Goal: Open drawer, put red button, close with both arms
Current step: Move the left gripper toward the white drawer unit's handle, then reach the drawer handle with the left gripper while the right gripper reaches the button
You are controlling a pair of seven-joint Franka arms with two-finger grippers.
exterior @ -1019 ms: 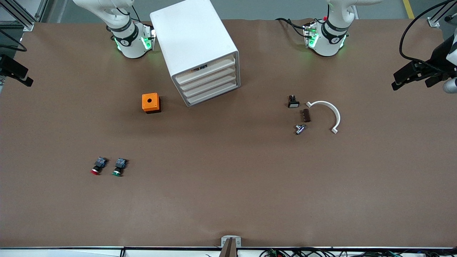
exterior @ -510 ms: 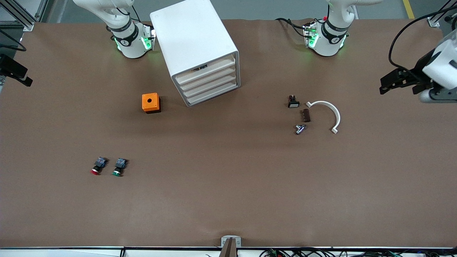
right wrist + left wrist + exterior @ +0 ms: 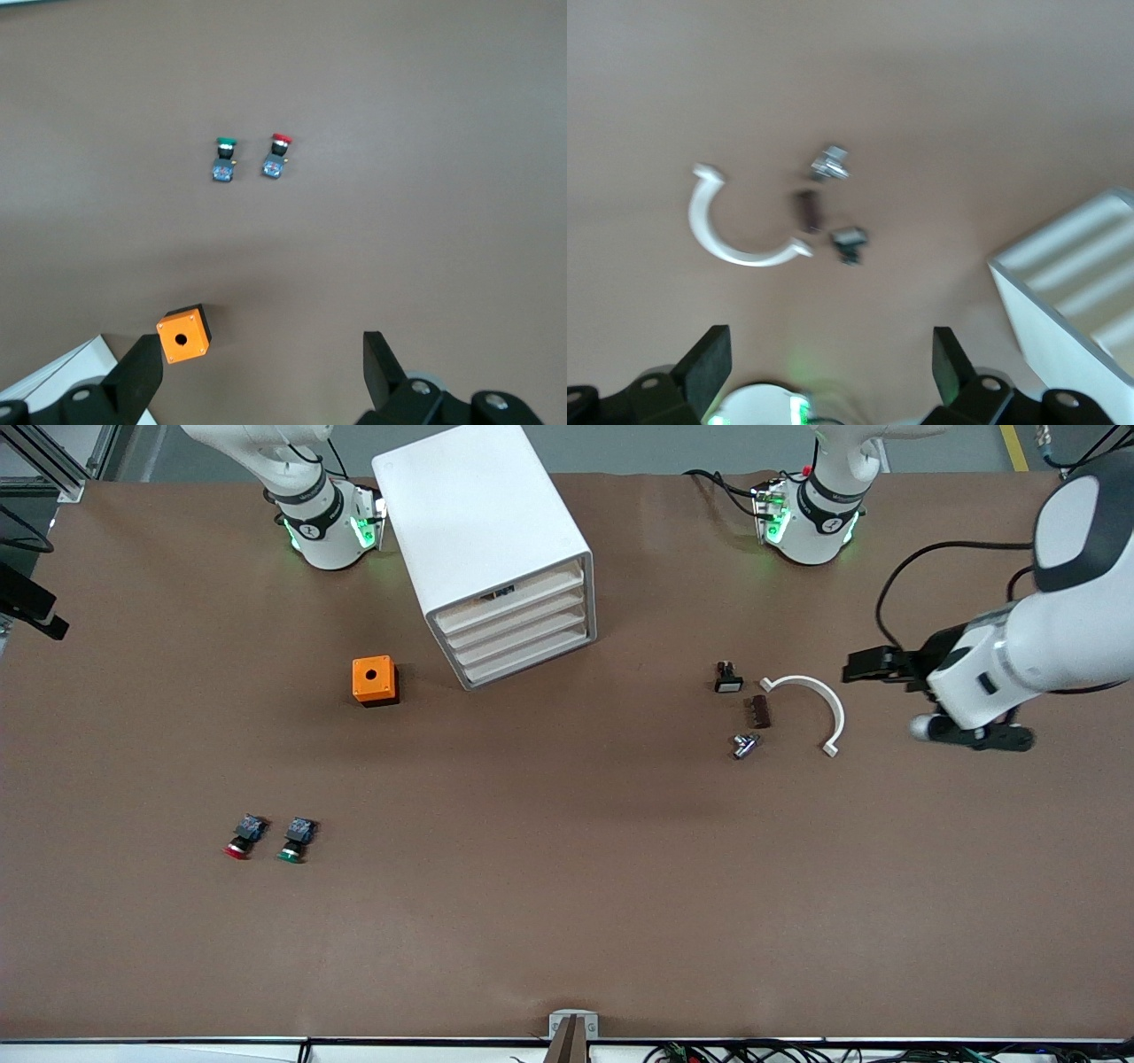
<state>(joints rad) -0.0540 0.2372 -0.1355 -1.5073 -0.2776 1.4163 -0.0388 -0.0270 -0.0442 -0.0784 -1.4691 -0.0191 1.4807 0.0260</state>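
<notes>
The white cabinet (image 3: pixel 483 531) stands between the two arm bases with all four drawer fronts shut; the drawer (image 3: pixel 518 615) is second from the top. The red button (image 3: pixel 236 849) lies on the table near the right arm's end, beside the green-capped button (image 3: pixel 291 852); it also shows in the right wrist view (image 3: pixel 278 155). My left gripper (image 3: pixel 858 666) is open and empty in the air beside a white arc piece (image 3: pixel 819 700), fingers wide in its wrist view (image 3: pixel 830 359). My right gripper (image 3: pixel 46 620) hangs at the table's end, open and empty (image 3: pixel 261 372), high over the table.
An orange box with a hole (image 3: pixel 374 680) sits beside the cabinet toward the right arm's end. A small black part (image 3: pixel 728 680), a brown strip (image 3: pixel 759 711) and a metal piece (image 3: pixel 744 745) lie beside the white arc.
My left arm has swung in from the table's end toward the white arc, its gripper now lower but still high over the table. My right gripper has shifted slightly outward. The objects have not moved.
</notes>
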